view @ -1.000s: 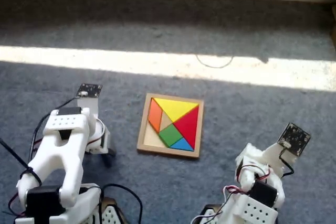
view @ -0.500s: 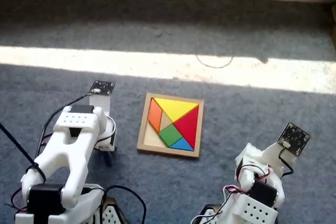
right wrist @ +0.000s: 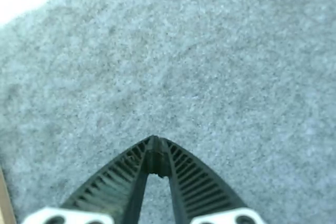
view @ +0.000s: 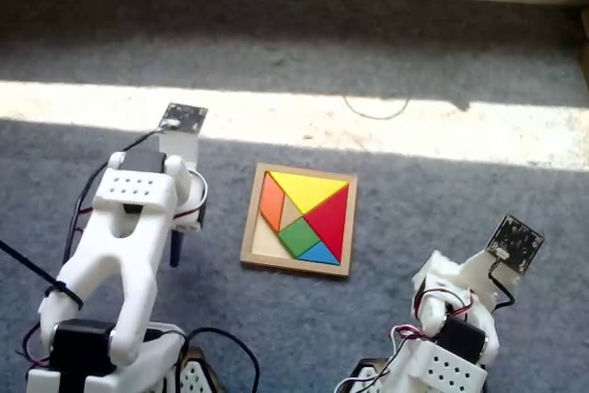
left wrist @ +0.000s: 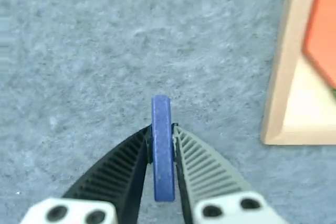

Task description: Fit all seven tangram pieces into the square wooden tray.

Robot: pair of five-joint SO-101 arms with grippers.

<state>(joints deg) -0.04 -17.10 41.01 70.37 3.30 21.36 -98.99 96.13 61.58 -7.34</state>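
The square wooden tray (view: 250, 227) lies on the grey carpet at the centre. In it are a yellow triangle (view: 306, 189), a red triangle (view: 329, 218), an orange piece (view: 271, 202), a green square (view: 298, 236) and a light blue triangle (view: 319, 253). Its near left corner (view: 261, 247) is bare wood. My left gripper (left wrist: 161, 129) is shut on a dark blue piece (left wrist: 162, 150) held on edge, just left of the tray (left wrist: 278, 77) and above the carpet. In the high view that piece (view: 175, 248) hangs under the left arm. My right gripper (right wrist: 156, 145) is shut over bare carpet at the near right.
A bright sunlit band (view: 368, 117) crosses the carpet behind the tray, with a thin wire loop (view: 373, 109) lying in it. The right arm (view: 460, 319) sits folded at the near right. Open carpet surrounds the tray on all sides.
The left arm has stretched away from its base, carrying the dark blue piece farther from the near edge, alongside the tray's left rim. The right arm has not moved.
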